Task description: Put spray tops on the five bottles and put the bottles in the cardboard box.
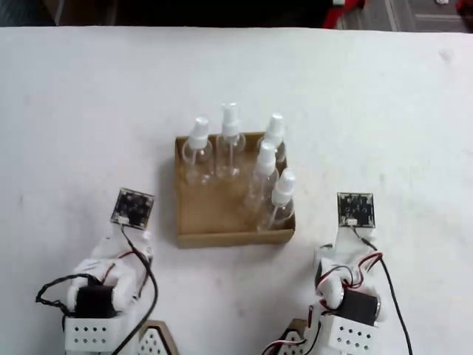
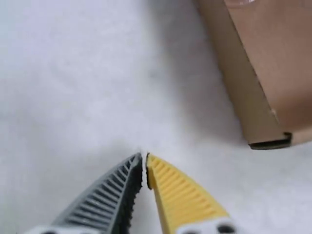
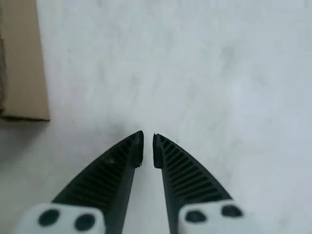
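Note:
The cardboard box (image 1: 229, 238) sits mid-table, and several clear bottles stand inside it, each with a white spray top, among them one at the back left (image 1: 198, 151), one at the back middle (image 1: 230, 140) and one at the front right (image 1: 281, 196). My left gripper (image 2: 145, 163) rests low over the bare table, its grey and yellow fingers shut on nothing, and a corner of the box (image 2: 253, 87) lies just ahead of it. My right gripper (image 3: 147, 141), with black fingers, is shut and empty over the table, the box's side wall (image 3: 22, 63) off to one side.
The left arm (image 1: 103, 288) and the right arm (image 1: 347, 296) sit drawn back at the near table edge, either side of the box. White tabletop (image 1: 369, 111) spreads all round. A dark floor strip runs beyond the far edge.

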Motion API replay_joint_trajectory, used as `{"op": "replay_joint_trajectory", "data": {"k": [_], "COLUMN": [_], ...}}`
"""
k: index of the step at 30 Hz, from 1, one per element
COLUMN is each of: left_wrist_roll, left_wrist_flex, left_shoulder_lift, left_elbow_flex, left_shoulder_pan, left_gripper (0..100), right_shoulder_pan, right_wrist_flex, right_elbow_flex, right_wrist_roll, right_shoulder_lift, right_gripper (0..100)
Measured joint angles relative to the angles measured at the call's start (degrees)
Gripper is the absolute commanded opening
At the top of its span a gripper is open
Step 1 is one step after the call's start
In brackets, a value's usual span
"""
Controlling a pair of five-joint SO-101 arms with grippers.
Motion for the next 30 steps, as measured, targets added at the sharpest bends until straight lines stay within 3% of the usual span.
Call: {"op": "replay_joint_trajectory", "data": {"k": [3, 9, 12, 20, 30], "left_wrist_roll": [0.44, 10.55, 11.96, 12.13, 12.13], "left_wrist_flex": [0.00, 0.00, 0.00, 0.00, 0.00], "left_shoulder_lift": [0.00, 0.00, 0.00, 0.00, 0.00], "left_elbow_flex": [0.00, 0.00, 0.00, 0.00, 0.00], "left_shoulder_pan": [-0.70, -0.62, -0.62, -0.62, -0.62], "left_gripper": [2, 3, 3, 2, 2], "right_shoulder_pan": [0.00, -0.09, -0.09, -4.04, -4.75], "right_wrist_flex": [0.44, 0.44, 0.44, 0.44, 0.44], "right_elbow_flex": [0.00, 0.00, 0.00, 0.00, 0.00], "right_wrist_roll": [0.00, 0.00, -0.62, -18.81, -16.09], "right_shoulder_lift": [0.00, 0.00, 0.00, 0.00, 0.00], "right_gripper": [1.5, 1.5, 1.5, 1.5, 1.5]}}
